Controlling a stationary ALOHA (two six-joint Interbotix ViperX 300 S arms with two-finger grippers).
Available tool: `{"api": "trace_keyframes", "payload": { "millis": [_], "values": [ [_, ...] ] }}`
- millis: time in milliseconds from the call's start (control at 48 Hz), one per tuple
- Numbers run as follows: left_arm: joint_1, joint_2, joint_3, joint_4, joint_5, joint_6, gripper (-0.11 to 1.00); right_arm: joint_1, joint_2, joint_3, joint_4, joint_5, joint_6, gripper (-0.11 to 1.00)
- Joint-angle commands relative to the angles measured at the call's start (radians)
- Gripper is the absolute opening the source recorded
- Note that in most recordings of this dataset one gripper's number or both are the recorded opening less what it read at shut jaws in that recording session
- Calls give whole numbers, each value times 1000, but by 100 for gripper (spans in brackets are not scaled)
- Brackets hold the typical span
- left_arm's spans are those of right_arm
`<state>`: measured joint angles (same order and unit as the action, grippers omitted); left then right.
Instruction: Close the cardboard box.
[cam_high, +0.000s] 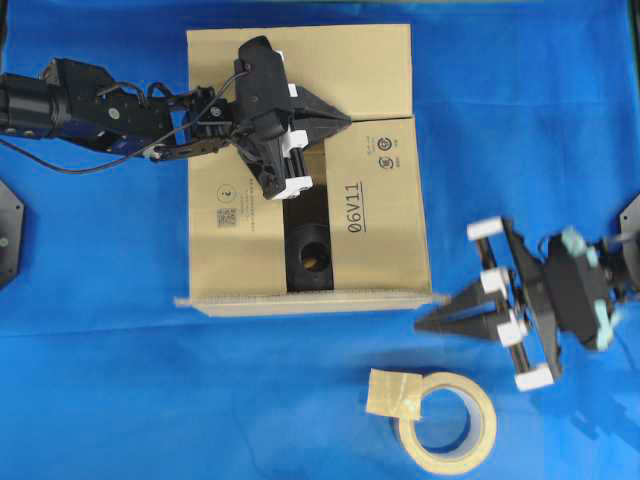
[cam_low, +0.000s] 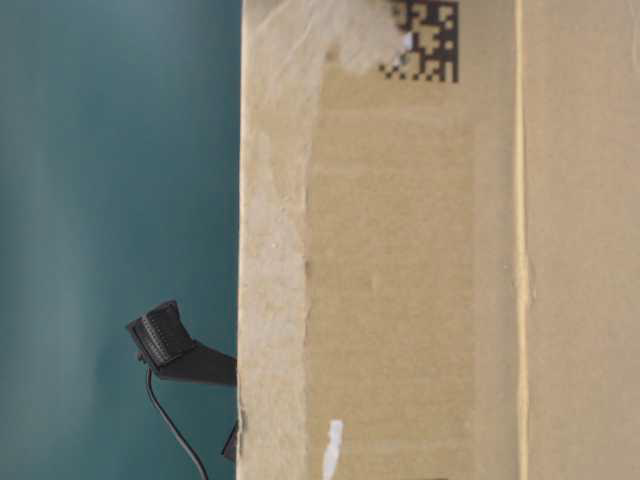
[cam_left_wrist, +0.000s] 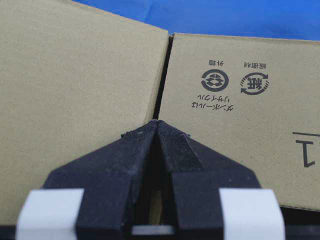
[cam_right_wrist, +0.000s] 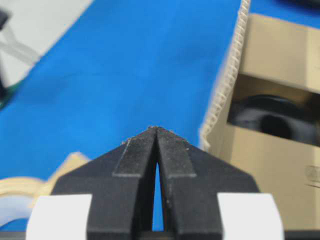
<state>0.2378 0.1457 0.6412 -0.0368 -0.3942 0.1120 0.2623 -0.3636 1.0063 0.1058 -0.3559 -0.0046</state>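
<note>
**What I count on the table**

I count one cardboard box, with one dark gap open in its top and one black object visible inside. I see one roll of beige tape on one blue cloth. I have two grippers in view: the left gripper and the right gripper.

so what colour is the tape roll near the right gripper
Beige, on the tape roll lying beside the right gripper; the overhead view shows it best.
</note>
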Motion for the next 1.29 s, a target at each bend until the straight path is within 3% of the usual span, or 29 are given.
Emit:
{"api": "trace_keyframes", "payload": {
  "millis": [0, 167, 313, 667, 938, 1271],
  "values": [
    [3, -14, -3, -2, -2, -2, 0, -55, -25, -3, 0, -11, 0, 0],
    [2, -14, -3, -2, -2, -2, 0, -155, -18, -5, 8, 18, 8, 0],
    [3, -14, -3, -2, -2, -2, 0, -195, 8, -6, 17, 58, 11, 0],
    [2, -17, -5, -2, 0, -2, 0, -196, 124, -11, 44, 80, 12, 0],
    [-9, -34, -5, -2, 0, -3, 0, -196, 133, -14, 54, 78, 12, 0],
    [-29, -196, -26, -2, 77, 18, 0, -195, 133, -15, 54, 75, 11, 0]
  ]
}}
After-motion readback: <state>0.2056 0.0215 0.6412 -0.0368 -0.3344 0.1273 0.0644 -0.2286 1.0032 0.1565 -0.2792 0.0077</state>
